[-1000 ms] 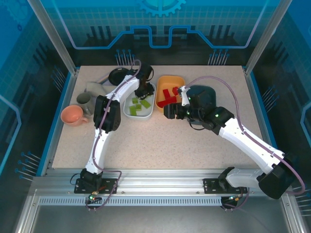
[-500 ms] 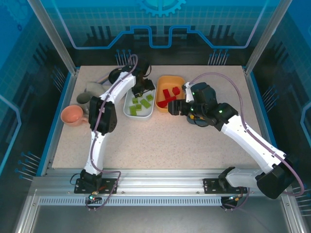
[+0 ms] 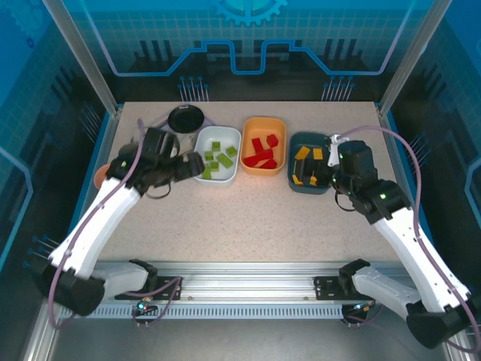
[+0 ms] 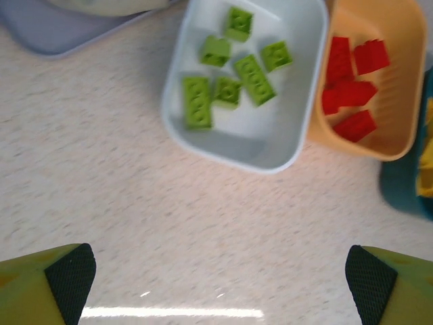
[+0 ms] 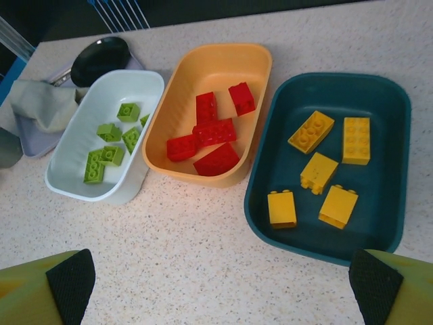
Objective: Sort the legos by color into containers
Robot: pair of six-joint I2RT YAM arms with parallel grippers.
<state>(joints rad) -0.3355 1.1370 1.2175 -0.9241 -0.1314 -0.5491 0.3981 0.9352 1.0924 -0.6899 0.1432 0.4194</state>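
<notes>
Three tubs stand in a row. The white tub holds several green legos. Red legos lie in the orange tub. Several yellow legos lie in the dark teal tub. My left gripper hangs open over bare table just left of the white tub. At the teal tub's near right side, my right gripper is open too, with nothing between its fingers.
A black round dish sits behind the white tub. A grey cloth lies on a lavender tray at the left. A pink mug peeks out beside the left arm. Bare tabletop lies in front of the tubs.
Both arms have moved apart. The left gripper left the white tub and opened wide. The right one swung from the orange tub, uncovering the teal tub.
</notes>
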